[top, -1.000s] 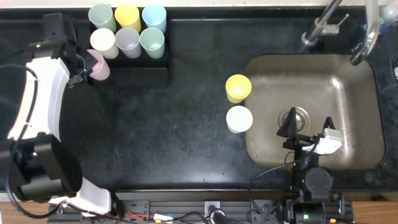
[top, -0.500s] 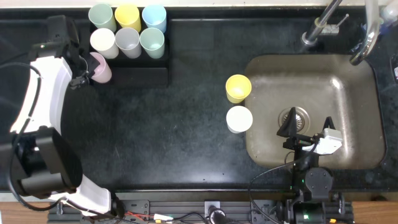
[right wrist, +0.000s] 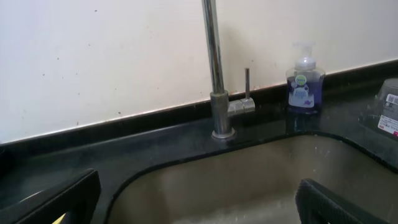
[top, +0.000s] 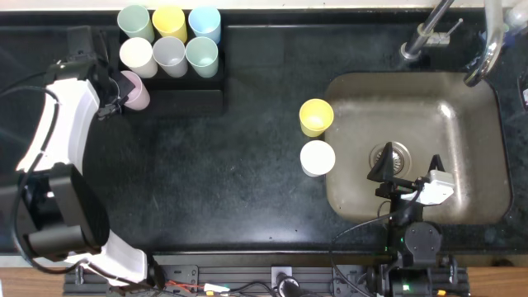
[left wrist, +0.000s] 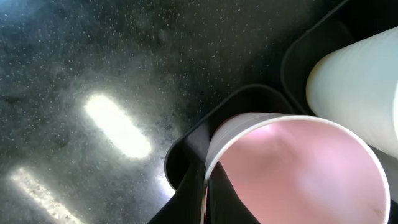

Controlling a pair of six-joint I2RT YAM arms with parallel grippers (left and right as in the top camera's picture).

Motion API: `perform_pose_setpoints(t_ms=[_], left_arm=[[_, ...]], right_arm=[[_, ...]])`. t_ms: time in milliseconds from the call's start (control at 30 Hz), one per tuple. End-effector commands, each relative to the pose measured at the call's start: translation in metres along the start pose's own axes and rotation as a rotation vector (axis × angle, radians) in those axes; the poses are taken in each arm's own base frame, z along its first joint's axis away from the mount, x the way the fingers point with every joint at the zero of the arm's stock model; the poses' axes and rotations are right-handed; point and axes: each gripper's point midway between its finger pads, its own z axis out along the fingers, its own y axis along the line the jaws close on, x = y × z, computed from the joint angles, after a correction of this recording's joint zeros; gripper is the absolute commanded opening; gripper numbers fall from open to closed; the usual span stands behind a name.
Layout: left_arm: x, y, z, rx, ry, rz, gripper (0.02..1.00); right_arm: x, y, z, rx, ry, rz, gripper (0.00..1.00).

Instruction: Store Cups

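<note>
Left arm: left fingers (top: 112, 87) are closed on the rim of the pink cup (top: 133, 89). The left wrist view has one finger inside the mouth and the other against the outer wall.

Pink cup: tilted, at the left end of the rack (top: 186, 101), in the row nearest the arm bases. The left wrist view shows it over a dark open slot, just beside the racked white cup (left wrist: 357, 81). Cannot tell whether its base sits in the slot.

Rack: black, at the far left of the tabletop (top: 206, 181). Far row, left to right: green cup (top: 134, 18), racked yellow cup (top: 169, 18), blue cup (top: 205, 21). Middle row: the racked white cup, grey cup (top: 170, 53), second green cup (top: 201, 54). All six stand upright.

Loose cups: loose yellow cup (top: 316, 116) and loose white cup (top: 318, 157) stand on the tabletop at the left edge of the sink (top: 462, 99). They are just beside each other, and the yellow one is farther from the arm bases. Both are well apart from the rack.

Right arm: right fingers (top: 382, 167) are spread wide with nothing between them. They hang over the sink basin close to the drain (top: 389, 152). The right wrist view faces the faucet (right wrist: 214, 74), with a soap bottle (right wrist: 305, 84) by the back wall.
</note>
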Motion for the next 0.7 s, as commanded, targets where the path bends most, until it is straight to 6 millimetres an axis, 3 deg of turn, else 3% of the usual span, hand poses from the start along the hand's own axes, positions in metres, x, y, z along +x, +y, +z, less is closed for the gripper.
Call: perform_pose_setpoints(t_ms=[33,267,300,400,433,700], left_arm=[[0.005,0.005,0.013,-0.030,0.023,-0.010,0.036],[0.006,0.005,0.015,-0.032,0.030,-0.008,0.060],[0.006,0.005,0.015,-0.033,0.030,-0.008,0.240],[0.007,0.004,0.014,-0.022,0.036,-0.009,0.954],[0.007,0.003,0.011,-0.013,0.036,-0.010,1.000],[-0.008,-0.001,-0.037,0.065,-0.050,-0.020,1.000]], right_arm=[[0.002,-0.002,0.000,0.003,-0.004,-0.006,0.998],[0.002,-0.002,0.000,0.003,-0.004,-0.006,0.996],[0.002,-0.002,0.000,0.003,-0.004,-0.006,0.998],[0.002,-0.002,0.000,0.003,-0.004,-0.006,0.998],[0.002,-0.002,0.000,0.003,-0.004,-0.006,0.996],[0.002,-0.002,0.000,0.003,-0.004,-0.006,0.998]])
